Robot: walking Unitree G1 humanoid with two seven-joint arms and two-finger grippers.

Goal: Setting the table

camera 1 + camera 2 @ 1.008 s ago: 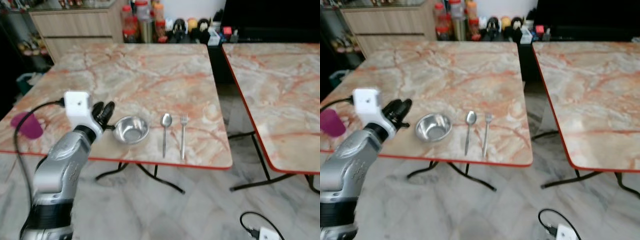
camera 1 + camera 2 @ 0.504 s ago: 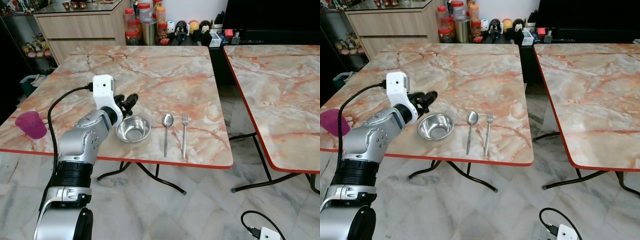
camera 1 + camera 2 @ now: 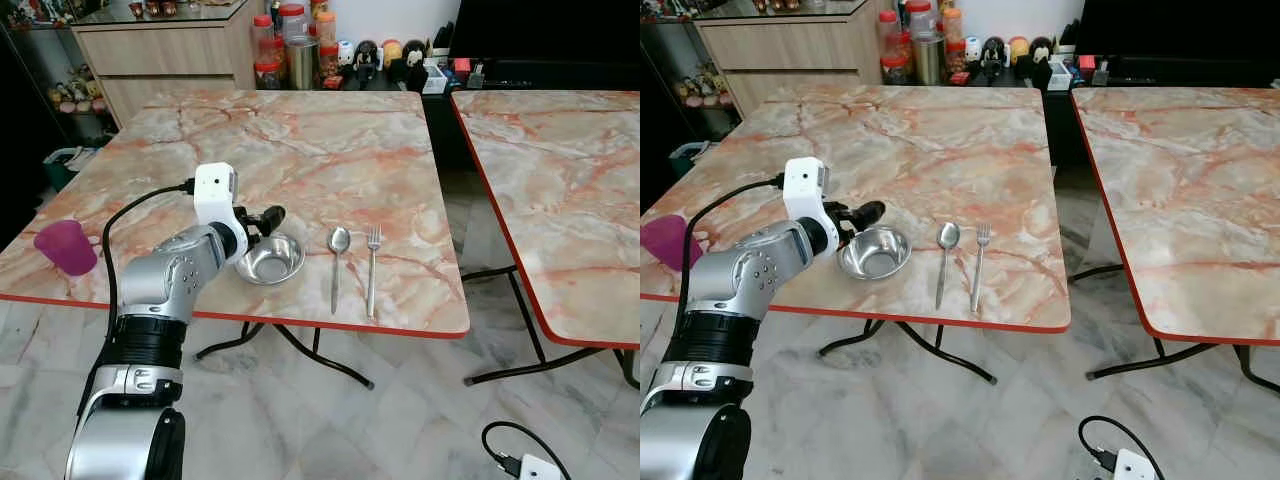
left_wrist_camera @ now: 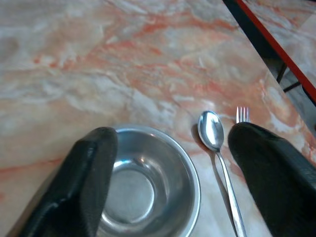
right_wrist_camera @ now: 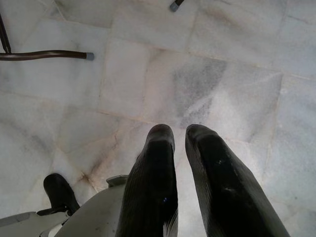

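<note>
A small steel bowl [image 3: 270, 259] sits near the front edge of the marble table [image 3: 300, 150]. To its right lie a spoon [image 3: 337, 266] and a fork [image 3: 371, 270], side by side. My left gripper [image 3: 264, 218] hovers just above the bowl's far-left rim, open, with nothing between its fingers. In the left wrist view the bowl [image 4: 148, 183] lies between the spread fingers [image 4: 94, 163], with the spoon [image 4: 213, 132] and fork [image 4: 241, 114] beyond. A pink cup [image 3: 65, 246] stands at the table's left edge. My right gripper [image 5: 180, 136] hangs shut over the floor.
A second marble table [image 3: 560, 180] stands to the right across a narrow gap. Jars and bottles [image 3: 290, 50] line the back beside a wooden cabinet [image 3: 160, 55]. The cable and white wrist camera of my right arm show above the tiled floor at lower right.
My left gripper has moved right from beside the bowl to over its far-left rim. The camera view has shifted a little.
</note>
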